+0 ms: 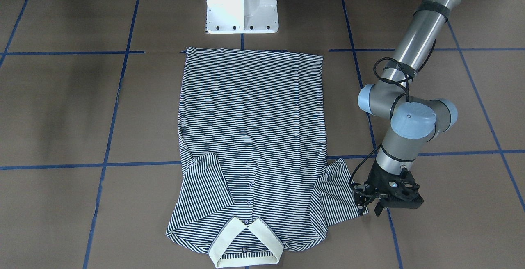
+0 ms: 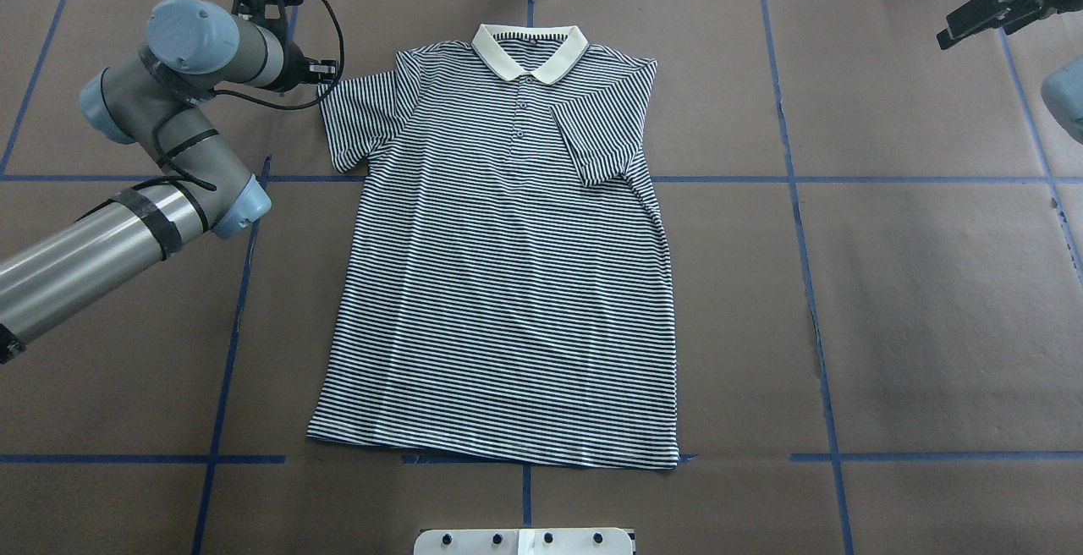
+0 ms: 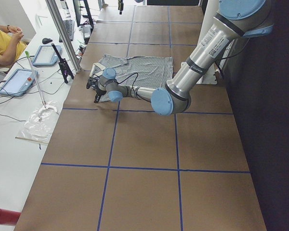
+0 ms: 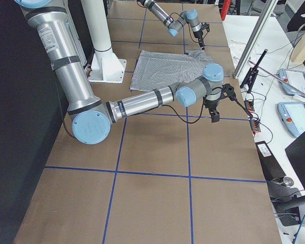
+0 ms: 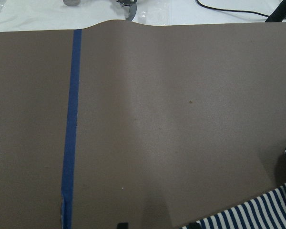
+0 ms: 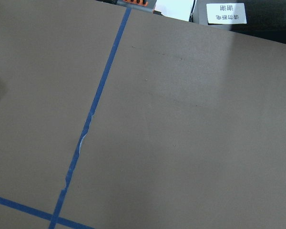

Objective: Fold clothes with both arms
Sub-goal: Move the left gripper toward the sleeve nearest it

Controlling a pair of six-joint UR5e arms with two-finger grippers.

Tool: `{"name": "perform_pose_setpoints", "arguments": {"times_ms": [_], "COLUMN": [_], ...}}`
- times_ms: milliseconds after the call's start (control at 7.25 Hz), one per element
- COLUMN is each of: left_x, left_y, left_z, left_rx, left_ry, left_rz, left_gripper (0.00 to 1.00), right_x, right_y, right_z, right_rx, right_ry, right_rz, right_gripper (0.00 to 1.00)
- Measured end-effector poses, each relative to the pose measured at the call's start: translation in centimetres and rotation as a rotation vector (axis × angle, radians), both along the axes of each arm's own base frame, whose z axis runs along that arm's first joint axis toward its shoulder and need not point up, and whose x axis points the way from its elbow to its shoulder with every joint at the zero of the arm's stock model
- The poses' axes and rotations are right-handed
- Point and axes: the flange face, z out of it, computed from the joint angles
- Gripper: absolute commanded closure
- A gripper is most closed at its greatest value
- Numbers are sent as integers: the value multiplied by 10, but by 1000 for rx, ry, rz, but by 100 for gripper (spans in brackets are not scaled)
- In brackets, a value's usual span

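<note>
- The left arm (image 2: 169,115) comes in from the lower left of the overhead view and bends towards the upper left.
- The left gripper (image 2: 326,74) is low over the table (image 2: 931,284), right at the outer edge of the spread sleeve (image 2: 355,123). Its jaws stand apart with nothing between them. Its wrist camera shows striped cloth only in the lower right corner, so it seems to be lining up beside the edge to pinch it.
- The shirt (image 2: 508,301) lies flat and front-up in the middle of the frame, with the collar (image 2: 529,52) at the top and the hem at the bottom. It looks smoothed out, ready for folding.
- The folded sleeve (image 2: 596,140), right of centre, is turned in over the chest, so that side appears done.
- The right gripper (image 2: 986,9) is in the upper right corner, well apart from the shirt and probably parked out of the way. I cannot tell how wide its jaws are.
</note>
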Motion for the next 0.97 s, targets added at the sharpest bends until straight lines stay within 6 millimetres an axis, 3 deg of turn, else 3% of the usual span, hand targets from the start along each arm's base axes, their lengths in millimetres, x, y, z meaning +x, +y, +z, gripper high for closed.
{"name": "perform_pose_setpoints", "arguments": {"times_ms": [552, 690, 828, 966], "left_x": [10, 12, 13, 13], "left_y": [6, 8, 8, 9], "left_z": [2, 2, 2, 3], "left_rx": [-1, -1, -2, -1], "left_ry": [0, -1, -2, -1], "left_rz": [14, 17, 19, 19], "left_gripper": [51, 56, 72, 100], "right_x": [0, 0, 0, 0], "right_y": [-1, 0, 0, 0], "right_z": [0, 0, 1, 1], "right_rx": [1, 0, -1, -1], "right_ry": [1, 2, 2, 2], "right_rz": [1, 1, 1, 1], "right_gripper": [0, 0, 0, 0]}}
